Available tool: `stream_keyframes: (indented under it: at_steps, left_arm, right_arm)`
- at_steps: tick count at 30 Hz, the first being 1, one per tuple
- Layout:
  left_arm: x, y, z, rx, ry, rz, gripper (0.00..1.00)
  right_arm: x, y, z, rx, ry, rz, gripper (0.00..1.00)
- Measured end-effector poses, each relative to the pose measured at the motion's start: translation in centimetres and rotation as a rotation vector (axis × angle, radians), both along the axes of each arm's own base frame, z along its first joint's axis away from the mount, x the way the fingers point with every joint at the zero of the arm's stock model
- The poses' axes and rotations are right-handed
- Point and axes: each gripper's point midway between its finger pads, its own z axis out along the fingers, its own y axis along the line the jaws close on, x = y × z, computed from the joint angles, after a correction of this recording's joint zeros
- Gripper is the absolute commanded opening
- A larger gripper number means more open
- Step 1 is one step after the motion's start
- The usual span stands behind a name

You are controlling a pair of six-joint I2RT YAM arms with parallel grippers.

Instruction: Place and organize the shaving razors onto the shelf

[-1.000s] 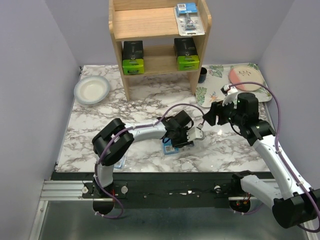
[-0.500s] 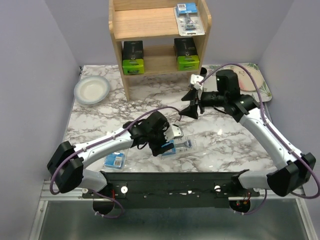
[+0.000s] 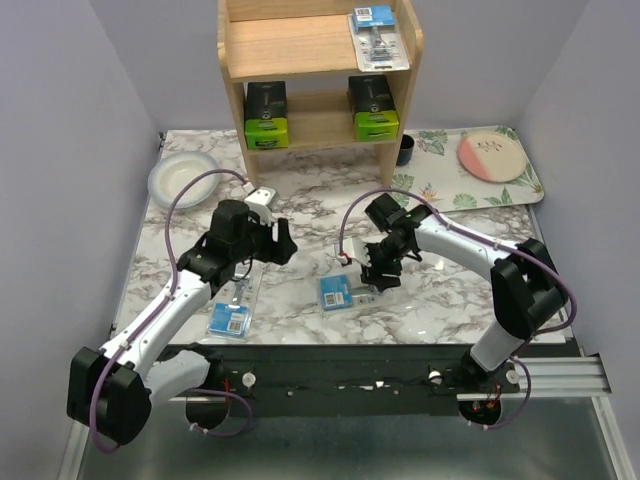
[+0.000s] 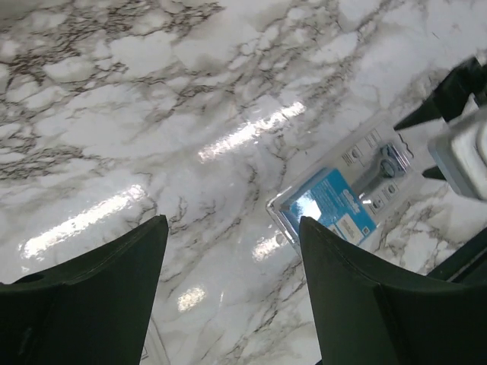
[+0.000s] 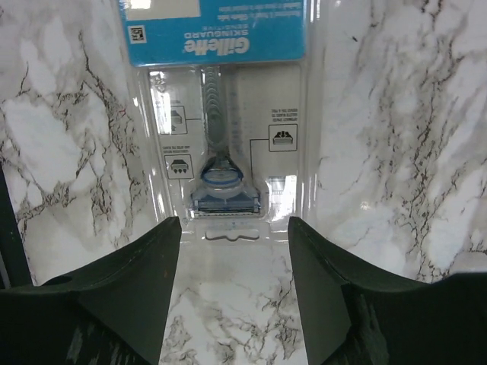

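Note:
The wooden shelf [image 3: 318, 45] stands at the back. One blister pack [image 3: 378, 38] lies on its top tier, and two black boxes with green ends [image 3: 266, 116] [image 3: 374, 108] sit on the lower tier. A second blister pack [image 3: 343, 291] lies flat on the marble, also seen in the right wrist view [image 5: 221, 114] and the left wrist view [image 4: 342, 201]. My right gripper [image 3: 376, 270] [image 5: 234, 296] is open and hovers just off its razor end. A third pack [image 3: 231, 316] lies near the front left, partly under my left arm. My left gripper [image 3: 285, 243] [image 4: 232, 304] is open and empty over bare marble.
A white bowl [image 3: 184, 180] sits at the back left. A floral tray [image 3: 440, 180] with a pink plate [image 3: 490, 157] lies at the back right, and a dark cup [image 3: 405, 150] stands beside the shelf. The black front rail [image 3: 350, 360] borders the table.
My left gripper has drawn back to the left, away from the middle pack. My right arm has swung down from near the tray to that pack's end.

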Motion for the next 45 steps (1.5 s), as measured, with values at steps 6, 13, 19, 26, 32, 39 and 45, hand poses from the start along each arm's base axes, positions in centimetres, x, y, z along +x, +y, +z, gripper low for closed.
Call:
stream_keyframes:
  at_steps: [6, 13, 19, 26, 32, 39, 45]
  left_arm:
    - [1.3, 2.8, -0.1, -0.060, 0.024, 0.136, 0.79]
    - [1.5, 5.4, -0.5, -0.097, 0.042, 0.230, 0.79]
    - [2.4, 7.5, -0.6, -0.118, 0.052, 0.320, 0.79]
    - [3.1, 9.0, -0.2, -0.137, 0.048, 0.379, 0.79]
    - [3.5, 9.6, 0.2, -0.149, 0.037, 0.406, 0.79]
    - [3.6, 9.7, 0.4, -0.158, 0.029, 0.411, 0.79]
    - [4.3, 9.8, 1.8, -0.170, 0.000, 0.426, 0.80]
  right_arm:
    - [-0.7, 0.3, -0.4, -0.039, -0.020, 0.072, 0.72]
    - [-1.0, 2.4, -1.5, -0.052, -0.007, 0.131, 0.69]
    - [-2.1, 4.1, -2.5, -0.058, 0.002, 0.181, 0.58]
    - [-1.6, 5.6, -3.1, -0.036, -0.026, 0.151, 0.31]
    - [-1.0, 6.3, -3.0, -0.017, -0.036, 0.078, 0.12]
    - [-1.2, 6.7, 0.7, 0.029, -0.034, 0.028, 0.04]
    - [0.2, 10.5, 16.9, 0.363, -0.208, -0.006, 0.02]
